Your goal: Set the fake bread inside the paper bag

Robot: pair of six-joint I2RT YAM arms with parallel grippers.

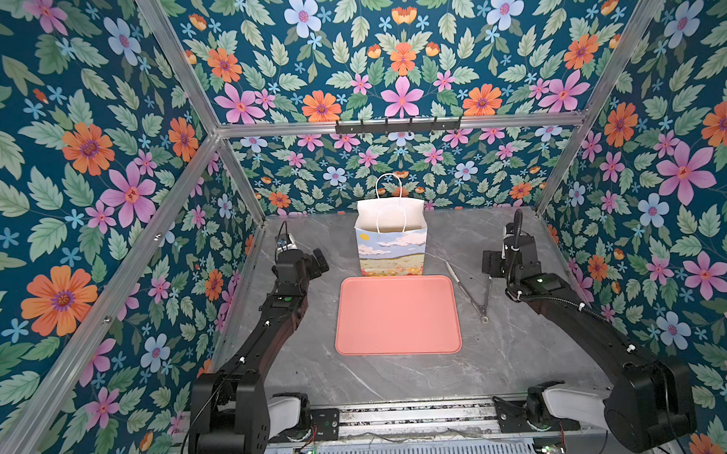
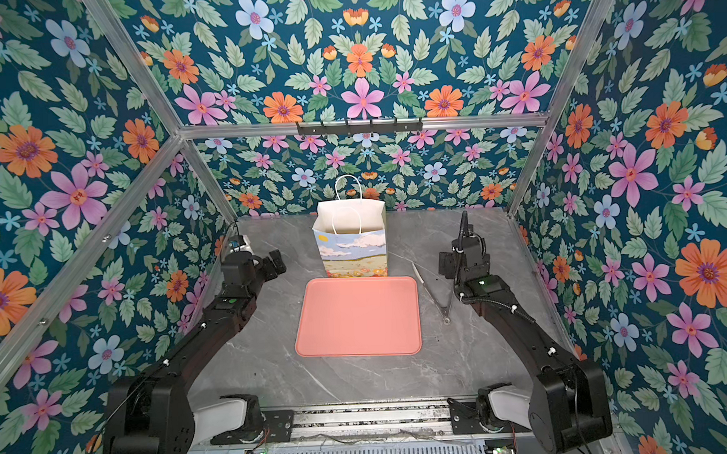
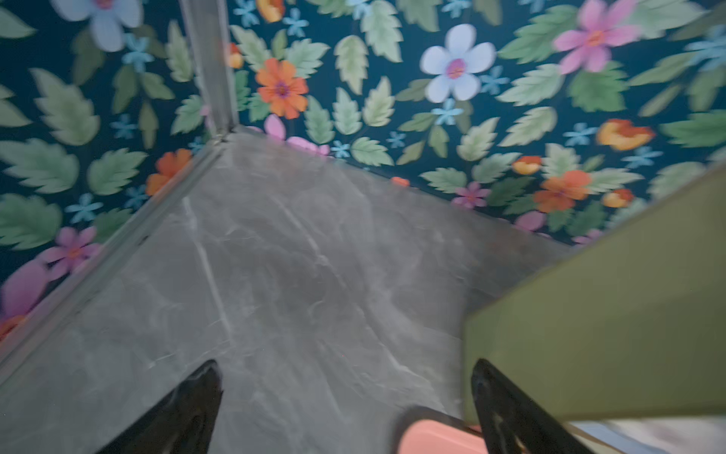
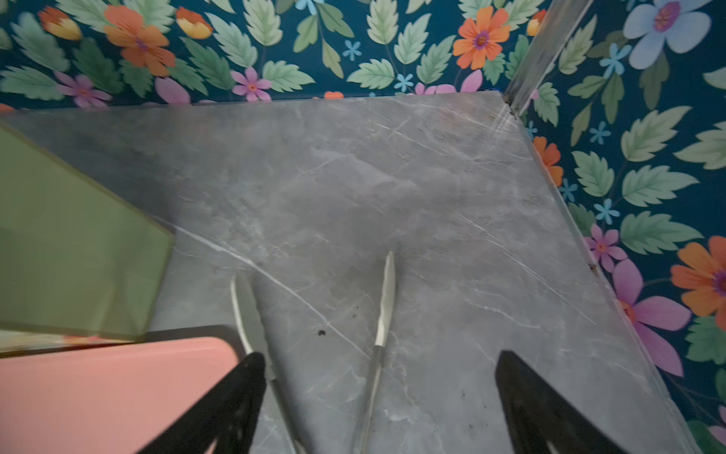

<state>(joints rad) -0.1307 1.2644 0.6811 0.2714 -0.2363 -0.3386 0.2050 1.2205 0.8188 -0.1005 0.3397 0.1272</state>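
Note:
The paper bag (image 1: 391, 248) (image 2: 352, 253) stands upright and open at the back middle of the grey table, its handles up. Its plain green side shows in the left wrist view (image 3: 609, 314) and the right wrist view (image 4: 70, 243). The fake bread is out of view everywhere, and the bag's bottom is hidden. My left gripper (image 1: 318, 261) (image 2: 276, 262) (image 3: 345, 363) hovers left of the bag, open and holding nothing. My right gripper (image 1: 490, 265) (image 2: 445, 264) (image 4: 381, 354) hovers right of the bag, open, above the tongs.
A pink tray (image 1: 398, 314) (image 2: 356, 315) (image 3: 436, 440) (image 4: 98, 393) lies in front of the bag. Metal tongs (image 1: 468, 293) (image 2: 433, 294) (image 4: 383, 314) lie spread on the table right of the tray. Floral walls close in three sides.

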